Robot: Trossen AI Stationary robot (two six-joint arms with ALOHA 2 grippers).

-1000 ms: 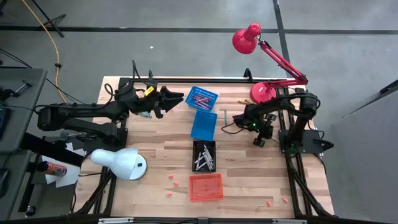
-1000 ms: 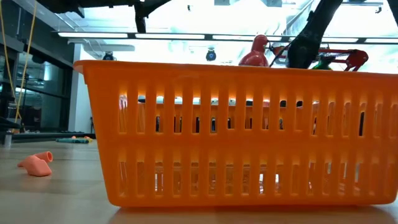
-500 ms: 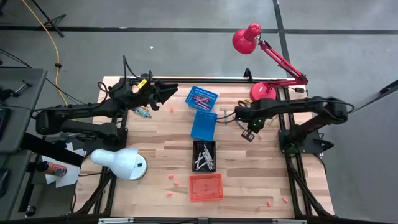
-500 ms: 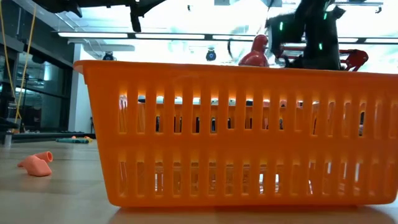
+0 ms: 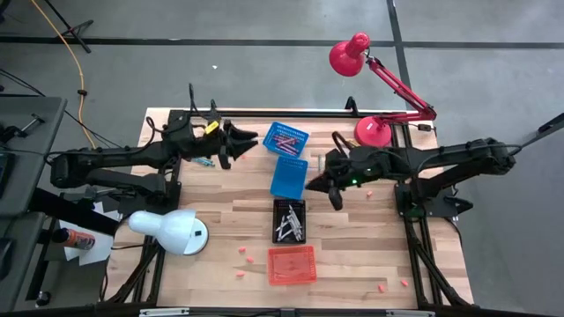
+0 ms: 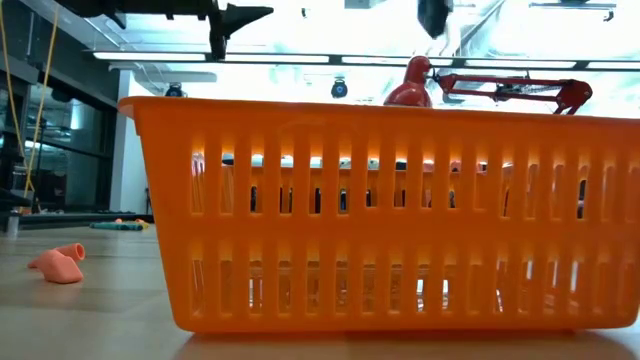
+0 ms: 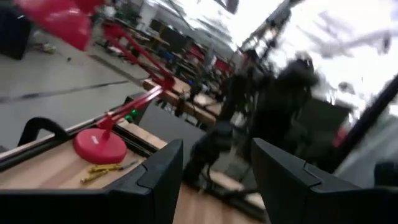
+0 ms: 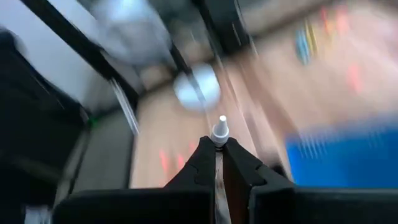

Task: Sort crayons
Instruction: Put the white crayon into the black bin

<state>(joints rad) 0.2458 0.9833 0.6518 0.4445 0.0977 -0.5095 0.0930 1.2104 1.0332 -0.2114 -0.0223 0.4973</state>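
A grey crayon (image 8: 219, 132) sticks out from between the closed fingers of the right end effector (image 5: 310, 185), which hangs just beside the lower blue basket (image 5: 289, 177). More crayons (image 5: 288, 222) lie in the black basket (image 5: 289, 208), and others (image 5: 284, 139) in the upper blue basket (image 5: 287, 129). The left end effector (image 5: 249, 139), its fingers apart and holding nothing, hovers near that upper basket. An orange basket (image 5: 292, 265) sits at the surface's (image 5: 220, 211) near edge.

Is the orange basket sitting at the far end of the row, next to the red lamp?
No, the orange basket sits at the near end of the row, far from the red lamp.
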